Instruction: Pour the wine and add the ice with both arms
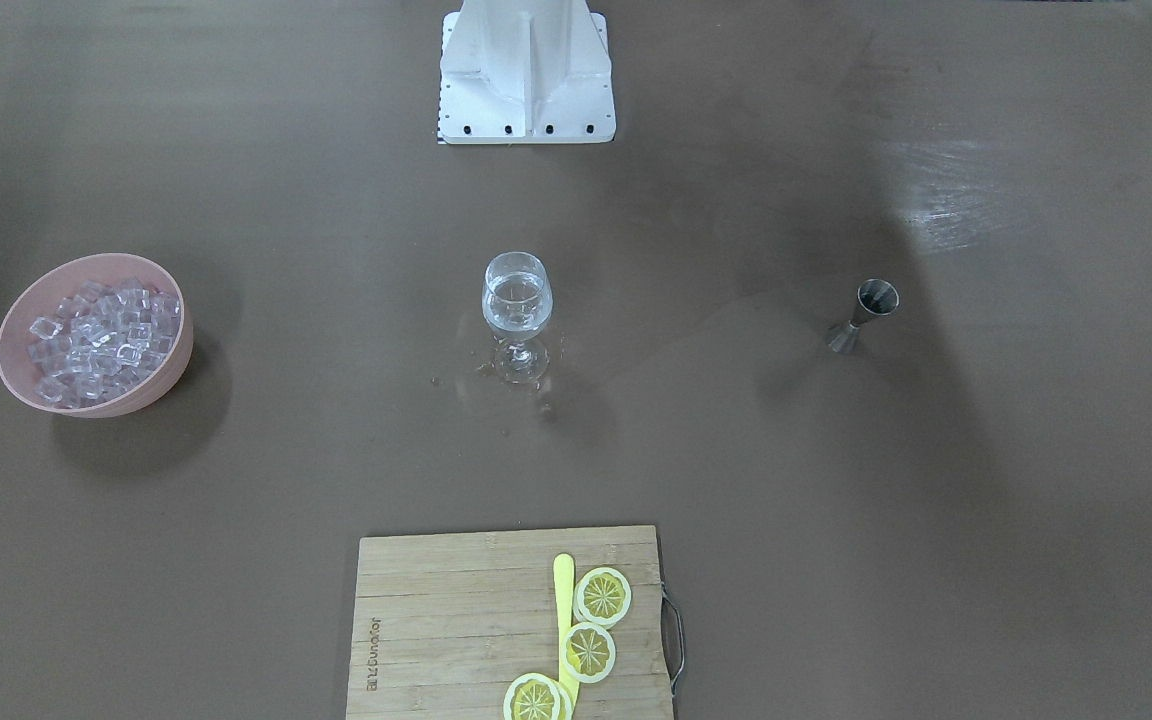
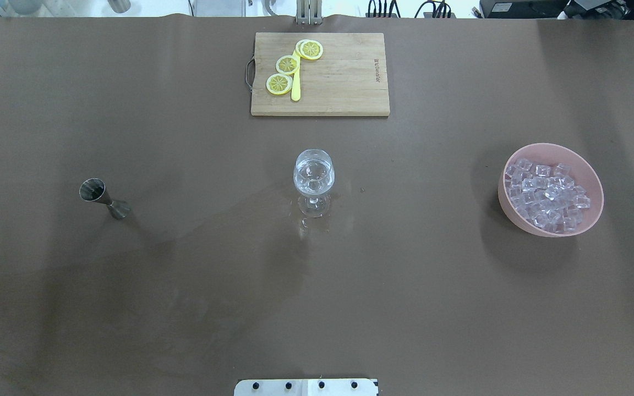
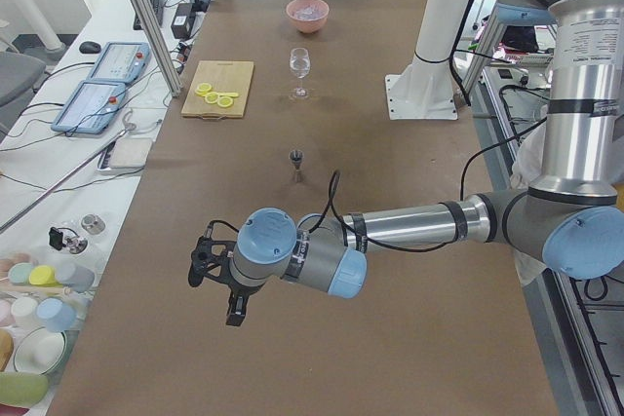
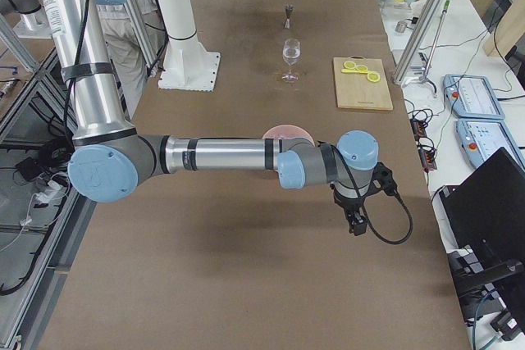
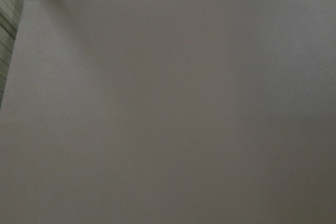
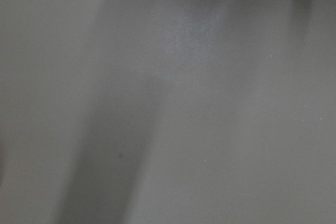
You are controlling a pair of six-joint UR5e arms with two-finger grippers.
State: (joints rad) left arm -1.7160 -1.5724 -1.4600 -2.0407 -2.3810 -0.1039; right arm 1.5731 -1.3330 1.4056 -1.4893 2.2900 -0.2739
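The wine (image 1: 516,298) sits in a stemmed glass (image 1: 519,362) at the middle of the worktop (image 1: 786,520), probably so it can be reached from both sides. The ice (image 1: 101,335) fills a pink bowl (image 1: 179,350) toward the worktop's right end. The jigger (image 1: 866,315) stands toward its left end, apparently one job per side. The left tool (image 3: 216,284) and right tool (image 4: 356,220) hang over the bare ends. They are both released.

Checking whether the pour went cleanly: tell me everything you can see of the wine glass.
The wine glass is clear and stemmed, and looks like glass: a round bowl, a short stem and a flat round foot. It stands upright at the middle of the table, between the metal jigger and the pink bowl, apart from both. A small amount of clear wine sits in it. Droplets lie around its foot. Only the table touches it.
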